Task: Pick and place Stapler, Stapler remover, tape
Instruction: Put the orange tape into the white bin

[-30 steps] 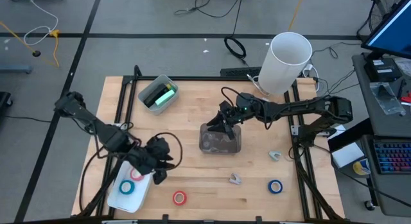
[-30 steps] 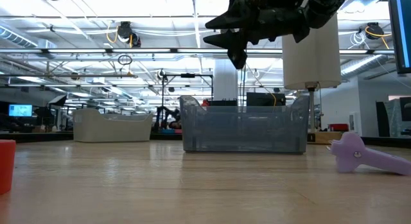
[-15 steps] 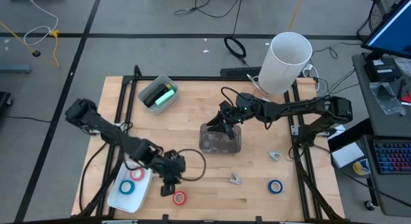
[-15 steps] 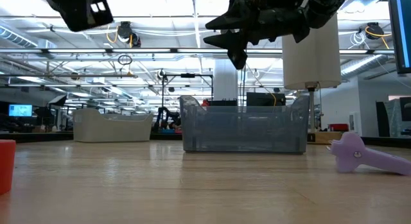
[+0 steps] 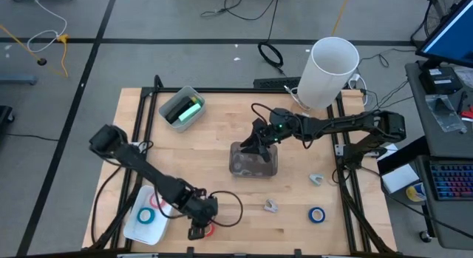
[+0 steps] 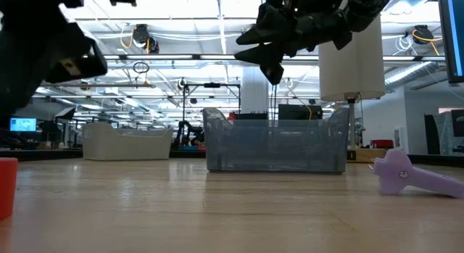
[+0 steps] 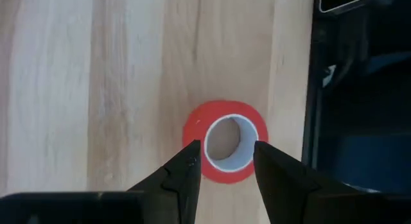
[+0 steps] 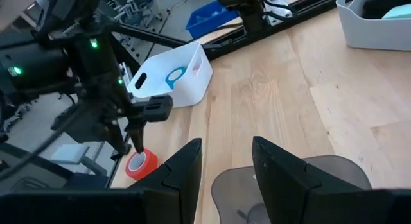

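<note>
Left gripper point(image 7: 223, 161) positioned directly over red ring-shaped tape roll point(image 7: 225, 150) lying flat on bare wooden table point(image 7: 96, 89) near front edge; jaws apart, straddling pale core, not clamped. Right gripper point(image 8: 225, 163) suspended above clear grey plastic bin point(image 5: 253, 160) mid-table; jaws apart, empty. Mint-green oblong stapler point(image 5: 189, 110) resting in grey tray point(image 5: 182, 108) at rear left.

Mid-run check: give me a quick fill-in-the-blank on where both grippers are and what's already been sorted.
1. The left gripper hovers open over a ____ tape roll near the table's front edge.
2. The right gripper hangs over the clear ____ at mid-table.
3. The mint-green stapler lies in the ____ bin at the back left.
4. The white tray holds ____ tape rolls.

Missing words: red; bin; grey; two
</note>
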Robot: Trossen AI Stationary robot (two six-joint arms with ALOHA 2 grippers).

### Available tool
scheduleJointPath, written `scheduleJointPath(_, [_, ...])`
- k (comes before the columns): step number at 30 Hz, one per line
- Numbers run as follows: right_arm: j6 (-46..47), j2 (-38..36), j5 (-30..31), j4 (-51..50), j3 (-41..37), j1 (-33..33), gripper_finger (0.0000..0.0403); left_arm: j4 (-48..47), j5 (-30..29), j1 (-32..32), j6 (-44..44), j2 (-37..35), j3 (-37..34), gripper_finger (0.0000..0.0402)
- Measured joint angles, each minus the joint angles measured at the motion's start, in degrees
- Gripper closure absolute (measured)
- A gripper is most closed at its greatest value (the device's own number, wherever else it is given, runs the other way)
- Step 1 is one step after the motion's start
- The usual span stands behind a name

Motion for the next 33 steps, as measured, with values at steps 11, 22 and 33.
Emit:
scheduleJointPath(11, [0.0,0.0,-0.04,-0.8,0.01,0.0,0.0273,-1.0,-0.4,0.02,0.08,4.33,0.0,0.0259])
scheduleJointPath(22, [-0.24,0.0,-0.02,-1.48,-0.01,0.0,0.0273,1.09,-0.55,0.06,-0.27,7.91,0.02,0.0259])
scheduleJointPath(33, [-1.31,0.0,0.09,-1.8,0.0,0.0,0.0273,-4.11,-1.25,1.12,-5.1,8.6,0.28,0.0297])
